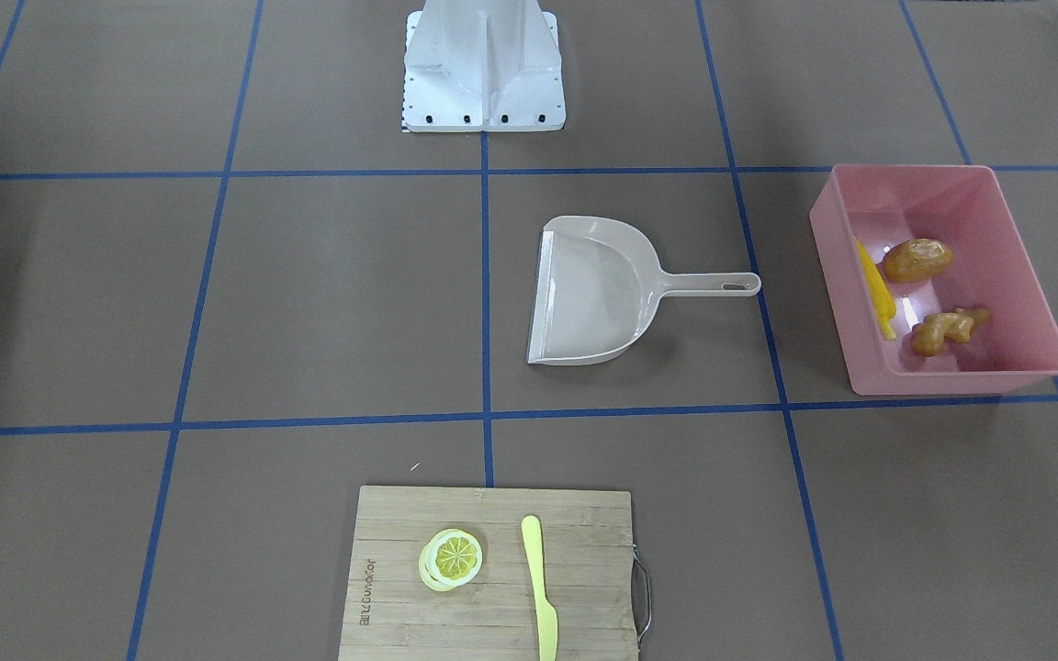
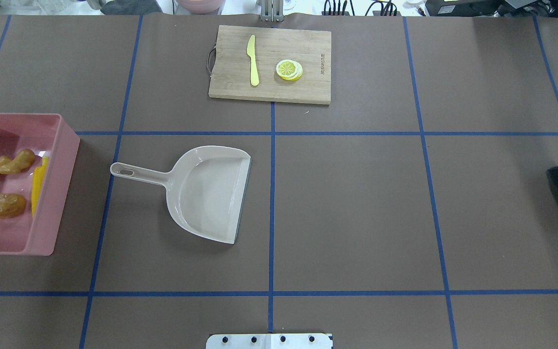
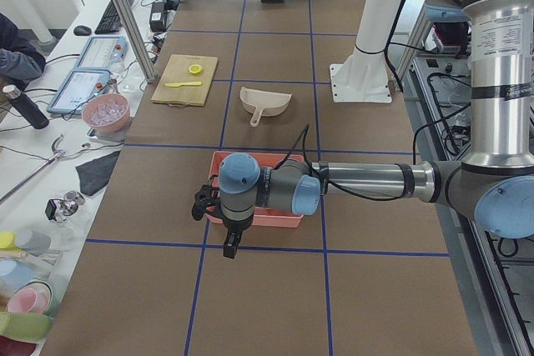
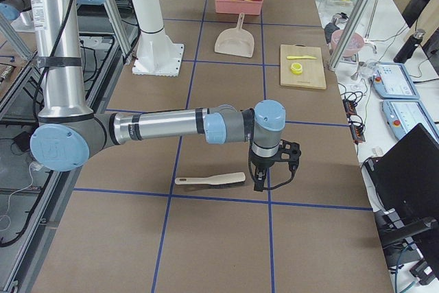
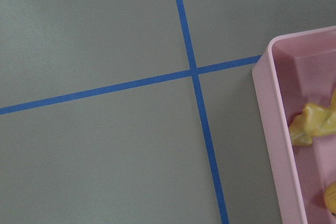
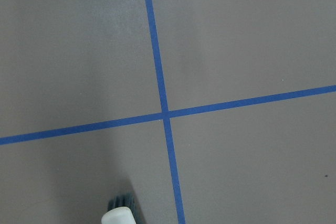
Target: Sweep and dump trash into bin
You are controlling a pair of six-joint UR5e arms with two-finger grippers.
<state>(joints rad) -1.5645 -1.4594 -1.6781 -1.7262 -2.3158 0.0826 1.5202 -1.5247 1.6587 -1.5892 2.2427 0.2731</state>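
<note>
looks past the dump step: seeing banana, ginger, potato inside the bin, just beside the left hand. can't tell if it or the right hand is open or shut. next, probably just parking both.

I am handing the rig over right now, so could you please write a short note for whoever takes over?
Grippers: left gripper hangs by the bin, right gripper by the brush; open or shut cannot be told.
Things: banana, ginger root and potato lie in the bin; the dustpan lies empty mid-table, the brush on the table.
Done: all three trash pieces binned.
Left: seemingly nothing to sweep.
</note>
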